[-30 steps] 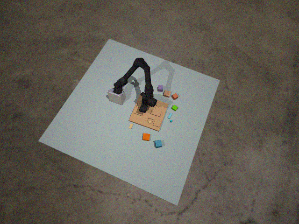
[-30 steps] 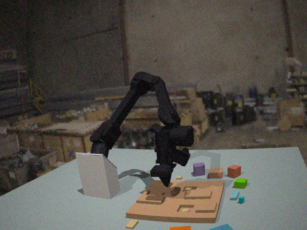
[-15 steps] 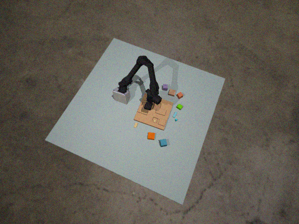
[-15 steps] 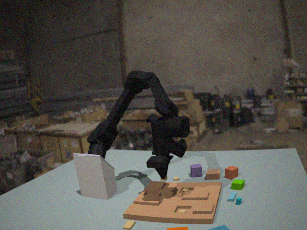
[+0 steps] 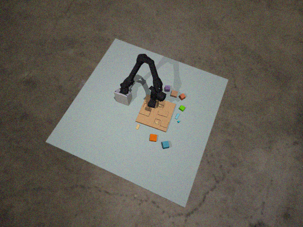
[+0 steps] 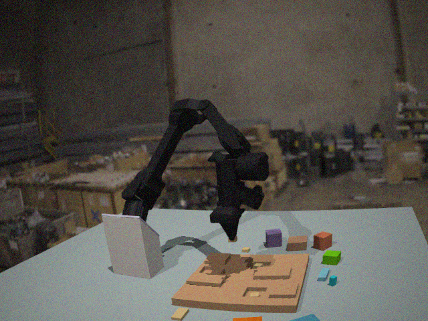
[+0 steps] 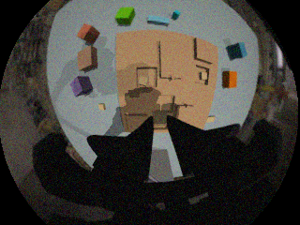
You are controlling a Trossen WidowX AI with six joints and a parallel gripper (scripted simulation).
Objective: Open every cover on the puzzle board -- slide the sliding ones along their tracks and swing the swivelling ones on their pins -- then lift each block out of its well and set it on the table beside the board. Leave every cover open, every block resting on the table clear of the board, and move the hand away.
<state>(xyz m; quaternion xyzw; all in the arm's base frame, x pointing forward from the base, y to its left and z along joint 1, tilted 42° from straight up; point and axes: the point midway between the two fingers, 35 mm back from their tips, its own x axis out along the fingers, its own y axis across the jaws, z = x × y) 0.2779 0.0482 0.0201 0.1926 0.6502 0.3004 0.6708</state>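
The tan puzzle board point(image 5: 151, 120) point(image 6: 207, 295) point(image 7: 133, 49) lies flat, with raised tan covers. One cover point(image 5: 162, 113) point(image 6: 272, 273) is right of centre; another cover point(image 5: 164, 124) point(image 6: 283, 292) is at the near right, beside a well holding a pale block point(image 5: 156, 121) point(image 6: 254, 294) point(image 7: 203, 75). A second pale block point(image 6: 257, 265) shows in the back well. A third cover point(image 6: 205, 280) is at the left, partly shaded. My gripper point(image 6: 232, 239) point(image 7: 159, 118) is shut on a small tan block point(image 6: 233, 239), raised above the board's back-left part. The shaded wells below are unclear.
A pale block point(image 5: 138, 126) point(image 6: 180, 313) lies near the board's front-left; another point(image 6: 245, 249) point(image 7: 102, 107) lies behind it. Purple point(image 5: 167, 88), brown point(image 5: 173, 93), red point(image 5: 182, 96), green point(image 5: 182, 108), light-blue point(image 5: 177, 116), teal point(image 5: 178, 121), orange point(image 5: 153, 137) and blue point(image 5: 165, 144) pieces surround the board.
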